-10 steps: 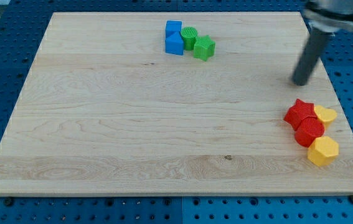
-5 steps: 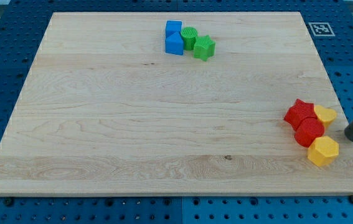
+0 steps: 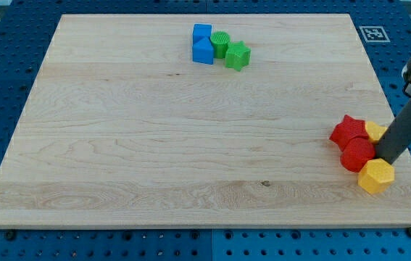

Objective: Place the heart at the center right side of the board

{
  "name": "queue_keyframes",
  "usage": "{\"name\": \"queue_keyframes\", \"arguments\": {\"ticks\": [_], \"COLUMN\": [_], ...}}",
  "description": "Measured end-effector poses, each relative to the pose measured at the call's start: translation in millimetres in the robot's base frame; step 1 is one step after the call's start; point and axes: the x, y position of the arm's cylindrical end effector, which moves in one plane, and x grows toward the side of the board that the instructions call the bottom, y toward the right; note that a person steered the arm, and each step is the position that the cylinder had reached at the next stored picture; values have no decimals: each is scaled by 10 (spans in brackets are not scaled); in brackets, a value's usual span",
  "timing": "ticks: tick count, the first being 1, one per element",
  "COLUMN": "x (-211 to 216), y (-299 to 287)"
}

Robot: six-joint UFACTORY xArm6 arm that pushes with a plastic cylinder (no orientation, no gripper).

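The yellow heart (image 3: pixel 374 131) lies near the board's right edge, touching the red star (image 3: pixel 348 130) on its left. My tip (image 3: pixel 385 159) is just below the heart, between it and the yellow hexagon (image 3: pixel 376 176), and against the right side of the red cylinder (image 3: pixel 356 154). The rod hides part of the heart's right side.
Two blue blocks (image 3: pixel 202 44), a green cylinder (image 3: pixel 220 43) and a green star (image 3: pixel 238 55) are clustered at the view's top centre. The wooden board (image 3: pixel 154 145) ends just right of the yellow blocks. A marker tag (image 3: pixel 372 32) sits off the board's top right corner.
My tip went from the board's upper right down past the right edge, then left into the gap between heart and hexagon. The red cylinder and heart shifted slightly left.
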Motion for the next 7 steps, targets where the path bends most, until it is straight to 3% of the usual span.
{"name": "queue_keyframes", "arguments": {"ticks": [2,7], "x": [-26,-705], "y": [83,89]}}
